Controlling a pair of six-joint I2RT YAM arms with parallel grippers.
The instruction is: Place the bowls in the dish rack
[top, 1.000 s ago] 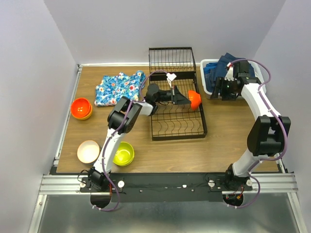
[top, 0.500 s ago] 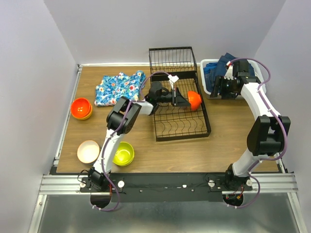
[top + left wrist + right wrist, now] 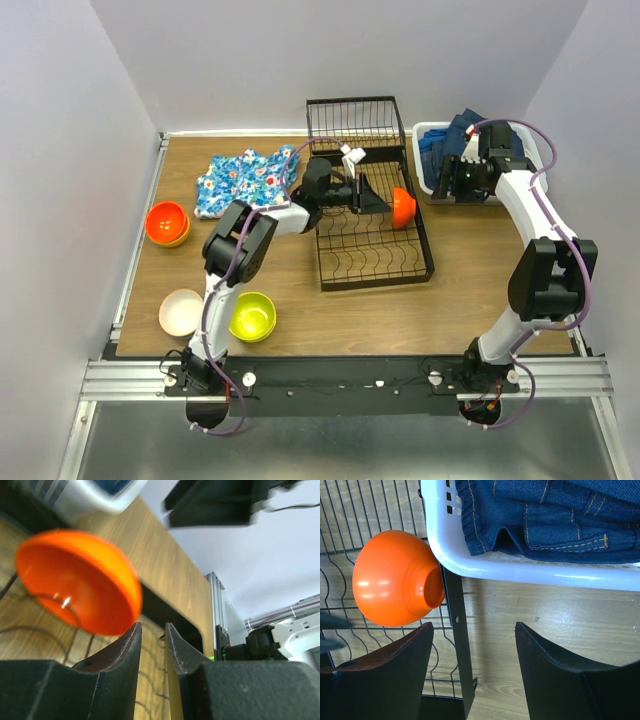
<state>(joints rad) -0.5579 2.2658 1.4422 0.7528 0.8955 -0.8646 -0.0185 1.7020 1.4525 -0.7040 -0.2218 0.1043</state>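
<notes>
An orange bowl [image 3: 403,204] rests on its side at the right edge of the black wire dish rack [image 3: 370,262]. It also shows in the left wrist view [image 3: 75,582] and the right wrist view [image 3: 390,580]. My left gripper [image 3: 377,200] is just left of it over the rack. Its jaws [image 3: 152,625] stand a narrow gap apart with nothing between them. My right gripper [image 3: 447,186] is wide open and empty [image 3: 474,626] by the white basket's front left corner. A red-orange bowl [image 3: 167,221], a pale bowl [image 3: 181,311] and a lime-green bowl [image 3: 253,316] sit on the table's left.
A white plastic basket [image 3: 428,170] of blue jeans [image 3: 555,520] stands right of the rack, close to my right gripper. A floral cloth [image 3: 245,180] lies at the back left. The rack's hinged end section [image 3: 350,120] stands up at the back.
The rack has shifted a little to the right and toward the near edge. My left arm's elbow has swung left and the gripper has drawn slightly back from the orange bowl.
</notes>
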